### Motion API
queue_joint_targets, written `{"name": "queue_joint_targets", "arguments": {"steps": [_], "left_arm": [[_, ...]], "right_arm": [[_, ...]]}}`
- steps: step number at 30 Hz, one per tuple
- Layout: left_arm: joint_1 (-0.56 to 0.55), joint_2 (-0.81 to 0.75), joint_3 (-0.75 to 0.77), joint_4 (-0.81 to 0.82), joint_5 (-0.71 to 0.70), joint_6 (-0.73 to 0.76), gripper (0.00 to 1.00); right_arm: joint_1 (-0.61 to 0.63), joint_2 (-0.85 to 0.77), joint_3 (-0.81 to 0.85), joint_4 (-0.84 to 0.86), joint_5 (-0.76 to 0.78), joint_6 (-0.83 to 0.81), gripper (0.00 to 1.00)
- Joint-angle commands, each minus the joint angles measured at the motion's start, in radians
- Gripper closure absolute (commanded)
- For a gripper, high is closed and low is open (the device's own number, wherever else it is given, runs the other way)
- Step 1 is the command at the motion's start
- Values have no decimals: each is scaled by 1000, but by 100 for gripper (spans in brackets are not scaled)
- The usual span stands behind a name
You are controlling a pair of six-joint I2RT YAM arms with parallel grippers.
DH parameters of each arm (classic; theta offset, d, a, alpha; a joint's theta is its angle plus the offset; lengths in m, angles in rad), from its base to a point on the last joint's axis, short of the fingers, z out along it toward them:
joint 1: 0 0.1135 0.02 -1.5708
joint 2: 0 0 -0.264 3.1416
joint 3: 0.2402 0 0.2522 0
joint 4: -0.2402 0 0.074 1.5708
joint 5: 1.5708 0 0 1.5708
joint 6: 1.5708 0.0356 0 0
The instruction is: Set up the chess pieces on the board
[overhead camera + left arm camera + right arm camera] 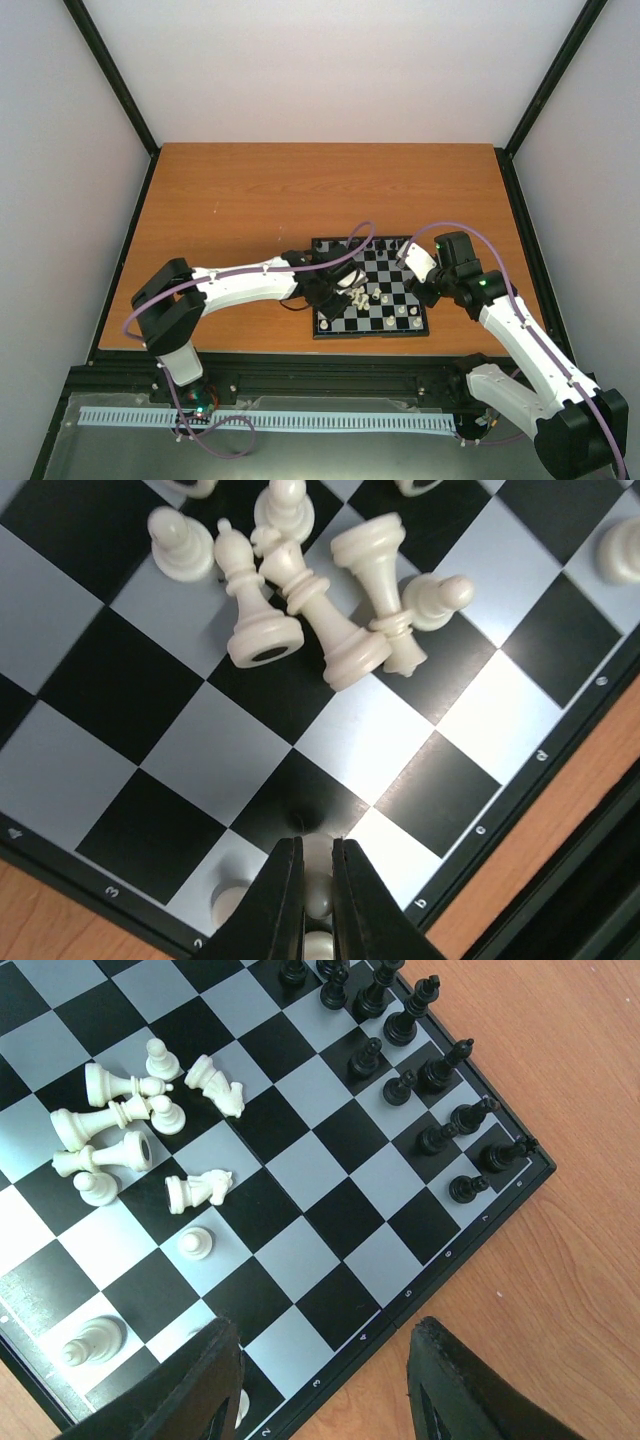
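The board [392,292] lies on the wooden table between both arms. In the left wrist view my left gripper [317,845] is shut on a cream-white chess piece [318,880], just above a black square near the board's border [520,810]. Another white pawn [228,904] stands beside the left finger. Several white pieces [300,600] lie toppled in a heap ahead. My right gripper [325,1335] hangs open over the board's edge [400,1310], holding nothing. Black pieces [430,1070] stand in two rows at the far end. A white pawn [195,1244] stands alone.
The wooden table [240,200] is bordered by black frame rails and white walls. Fallen white knights [200,1188] lie beside the white heap [110,1130]. A few white pieces [403,312] stand on the board's near rows. Purple cables loop over both arms.
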Motion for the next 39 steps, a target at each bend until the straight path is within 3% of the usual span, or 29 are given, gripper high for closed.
{"name": "queue_joint_targets", "arguments": {"steps": [1, 15, 19, 25, 30, 39], "left_arm": [[-8, 32, 36, 11, 12, 22, 94], [-8, 87, 56, -2, 8, 30, 90], [-8, 73, 76, -19, 15, 30, 68], [-8, 23, 137, -17, -37, 28, 55], [14, 79, 219, -35, -174, -34, 56], [70, 188, 296, -17, -72, -68, 64]], "right_arm": [[-4, 1, -10, -1, 3, -3, 54], [-4, 10, -9, -4, -4, -4, 54], [-4, 13, -9, -5, -5, -5, 54], [-4, 18, -8, -5, -6, -4, 54], [-4, 18, -10, 2, 12, 0, 54], [-6, 21, -11, 4, 20, 3, 54]]}}
